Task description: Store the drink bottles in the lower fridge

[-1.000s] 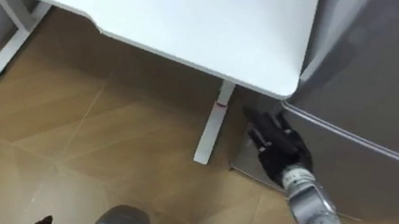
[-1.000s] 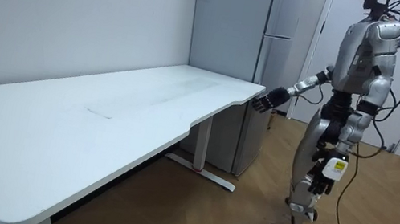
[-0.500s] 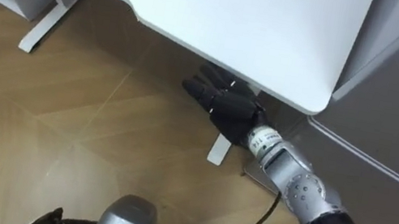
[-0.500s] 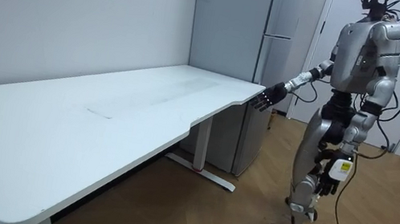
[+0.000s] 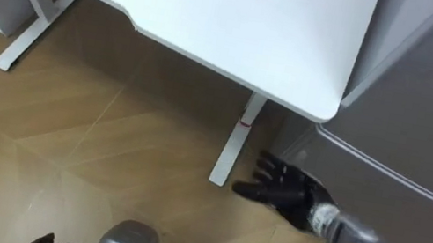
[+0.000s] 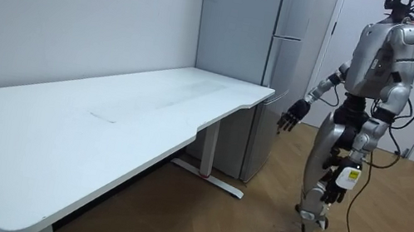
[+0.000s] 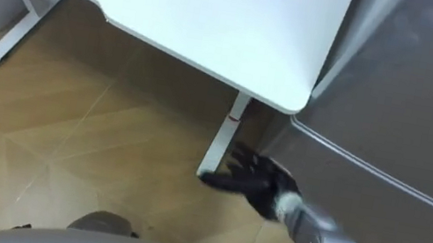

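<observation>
- Eye views: stereo pair on the head, close in, looking steeply down at the wood floor [image 5: 58,156] in front of the robot.
- Both frame the white desk [image 5: 219,6] corner up top, its leg [image 5: 229,151], and the grey fridge [image 5: 429,132] on the right.
- The right eye view is offset sideways, so the same content lands further left.
- Room view: stands well back, above desk height, looking along the desk towards the fridge, with the whole robot at the room view's right.
- Overlap of all three: desk corner, fridge front, outstretched right hand [image 5: 284,192].
</observation>
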`<state>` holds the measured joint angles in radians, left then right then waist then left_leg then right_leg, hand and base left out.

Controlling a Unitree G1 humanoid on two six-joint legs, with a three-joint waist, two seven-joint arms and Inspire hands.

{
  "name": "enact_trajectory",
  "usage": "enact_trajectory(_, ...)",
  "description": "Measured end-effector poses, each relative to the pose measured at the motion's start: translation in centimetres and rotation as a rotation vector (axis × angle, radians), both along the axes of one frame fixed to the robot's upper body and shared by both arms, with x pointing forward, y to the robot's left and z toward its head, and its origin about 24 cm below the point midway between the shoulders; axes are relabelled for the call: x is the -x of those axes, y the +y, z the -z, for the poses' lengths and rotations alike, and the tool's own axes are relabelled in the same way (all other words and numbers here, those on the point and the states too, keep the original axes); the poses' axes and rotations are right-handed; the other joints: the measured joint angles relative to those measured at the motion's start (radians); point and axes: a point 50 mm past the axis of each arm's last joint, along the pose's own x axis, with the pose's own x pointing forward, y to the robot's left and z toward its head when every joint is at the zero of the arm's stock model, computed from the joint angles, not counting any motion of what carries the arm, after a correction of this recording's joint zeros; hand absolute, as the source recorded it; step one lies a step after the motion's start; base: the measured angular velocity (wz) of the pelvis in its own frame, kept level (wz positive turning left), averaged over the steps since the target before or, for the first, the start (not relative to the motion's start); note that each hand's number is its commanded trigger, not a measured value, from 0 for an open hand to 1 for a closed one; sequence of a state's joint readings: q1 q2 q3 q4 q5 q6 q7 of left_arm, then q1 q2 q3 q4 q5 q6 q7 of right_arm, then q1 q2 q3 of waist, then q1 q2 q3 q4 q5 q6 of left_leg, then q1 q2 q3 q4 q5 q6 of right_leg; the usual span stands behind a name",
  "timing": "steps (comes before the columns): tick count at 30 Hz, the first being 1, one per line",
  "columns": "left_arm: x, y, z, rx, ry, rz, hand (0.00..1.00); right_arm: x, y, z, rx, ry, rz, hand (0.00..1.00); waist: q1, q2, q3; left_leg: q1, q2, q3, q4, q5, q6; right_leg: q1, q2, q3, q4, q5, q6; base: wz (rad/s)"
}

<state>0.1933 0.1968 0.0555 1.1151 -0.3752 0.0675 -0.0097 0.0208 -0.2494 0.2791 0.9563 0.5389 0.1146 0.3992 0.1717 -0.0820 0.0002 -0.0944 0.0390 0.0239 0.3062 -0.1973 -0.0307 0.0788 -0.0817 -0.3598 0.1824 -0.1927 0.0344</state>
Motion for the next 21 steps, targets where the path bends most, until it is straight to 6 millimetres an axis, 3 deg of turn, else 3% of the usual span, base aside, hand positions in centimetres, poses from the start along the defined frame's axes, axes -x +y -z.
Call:
enact_trajectory(4,-0.1,0.0,0.0,-0.002,-0.01,-0.005,0.0,4.7,-2.5,1.3,0.11,0.151,0.068,0.0,-0.038,0.008,0.0001,0.001,0.0,0.007,0.001,0.0,0.001,-0.004,0.0,0.01,-0.001,-0.001,0.001,-0.05)
enact_trajectory(9,-0.1,0.1,0.0,-0.013,-0.018,-0.01,0.0,8.2,-3.4,1.9,0.193,0.265,0.088,0.0,-0.059,0.017,0.0027,0.032,0.003,0.034,-0.018,0.0,0.001,0.003,-0.002,0.039,-0.002,-0.003,0.003,-0.15)
enact_trajectory(13,-0.3,-0.3,0.0,-0.005,-0.027,-0.018,0.0,9.0,-3.4,2.2,0.203,0.287,0.165,0.0,-0.067,0.023,0.0027,0.055,0.003,0.056,-0.038,0.0,0.001,0.006,-0.002,0.064,-0.014,-0.005,0.005,-0.18)
enact_trajectory(21,0.3,-0.4,0.1,0.003,-0.017,-0.028,0.0,9.5,-3.0,2.5,0.213,0.309,0.255,0.0,-0.105,0.033,0.0056,0.057,0.002,0.056,-0.041,-0.002,0.001,0.008,-0.002,0.066,-0.015,-0.005,0.006,-0.01)
